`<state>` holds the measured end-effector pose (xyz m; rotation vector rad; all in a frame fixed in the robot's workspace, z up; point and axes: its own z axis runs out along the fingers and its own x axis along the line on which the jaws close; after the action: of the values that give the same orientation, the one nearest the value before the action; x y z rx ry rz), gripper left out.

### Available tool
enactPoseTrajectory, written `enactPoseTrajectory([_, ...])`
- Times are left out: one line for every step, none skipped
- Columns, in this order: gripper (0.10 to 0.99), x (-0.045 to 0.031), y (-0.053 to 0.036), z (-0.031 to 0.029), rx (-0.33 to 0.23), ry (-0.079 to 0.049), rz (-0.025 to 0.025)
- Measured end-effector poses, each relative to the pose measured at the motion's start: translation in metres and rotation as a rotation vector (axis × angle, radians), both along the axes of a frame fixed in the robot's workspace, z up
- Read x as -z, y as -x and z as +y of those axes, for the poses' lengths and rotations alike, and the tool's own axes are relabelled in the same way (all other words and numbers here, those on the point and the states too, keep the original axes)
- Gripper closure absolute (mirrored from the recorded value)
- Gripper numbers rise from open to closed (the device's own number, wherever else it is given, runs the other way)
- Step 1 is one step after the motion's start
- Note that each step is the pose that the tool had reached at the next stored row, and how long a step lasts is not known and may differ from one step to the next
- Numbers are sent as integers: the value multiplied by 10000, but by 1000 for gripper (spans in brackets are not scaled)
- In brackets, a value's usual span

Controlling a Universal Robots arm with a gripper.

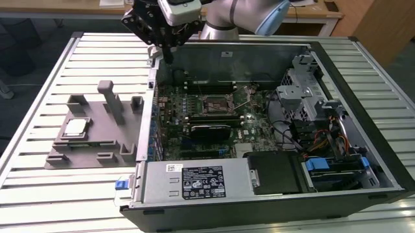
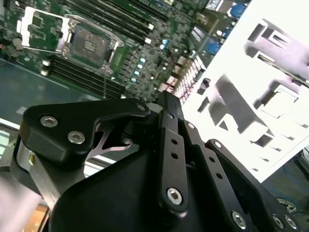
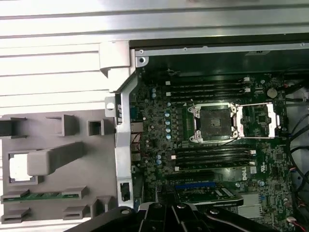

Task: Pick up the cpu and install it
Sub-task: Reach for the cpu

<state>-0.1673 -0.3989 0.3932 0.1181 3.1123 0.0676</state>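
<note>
Nearest to us in the exterior view, a silver power supply (image 1: 194, 182) fills the front corner of the open black case (image 1: 384, 145), which lies on its side on a slatted metal table (image 1: 39, 194). Behind it the case holds the green motherboard (image 1: 172, 104) and, to the exterior view's right, a metal drive cage (image 1: 302, 92). At mid-board sits the square socket (image 1: 217, 103). In the first wrist view its load plate (image 3: 259, 121) is swung open beside it, and long black memory rows (image 1: 211, 88) run along two of its sides.

Just beside the case, on the exterior view's left, lies the grey tray (image 1: 97, 114). The cpu (image 1: 77, 127) rests flat in a square pocket there, pale metal top up, its edges parallel to the tray's. It is square, so we see no long axis. A tall grey post (image 1: 113, 104) stands near it, and in the first wrist view a green stick (image 3: 43, 195) sits in a long slot next to the pocket.

Farthest back, the gripper (image 1: 168, 59) hangs pointing down over the case's rear wall, well apart from the cpu. Its jaws look pressed together, with nothing between them.
</note>
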Motion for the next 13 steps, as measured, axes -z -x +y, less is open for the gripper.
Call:
enactPoseTrajectory([980,0,33,0,0,-1,-1])
enactPoseTrajectory([980,0,60,0,0,0,-1])
enactPoseTrajectory([980,0,84,0,-1,0,-1])
enactPoseTrajectory([980,0,104,0,-1,1,-1])
enactPoseTrajectory([980,1,118,0,-1,0,-1])
enactPoseTrajectory([980,3,132,0,-1,0,-1])
enactPoseTrajectory([980,4,144,0,-1,0,-1])
enactPoseTrajectory([980,5,156,0,-1,0,-1])
enactPoseTrajectory([980,8,169,0,-1,0,-1])
enactPoseTrajectory([980,10,180,0,-1,-1,-1])
enactPoseTrajectory([980,12,192,0,0,0,-1])
enactPoseTrajectory([980,14,205,0,0,-1,-1])
enactPoseTrajectory([980,15,220,1,1,0,-1])
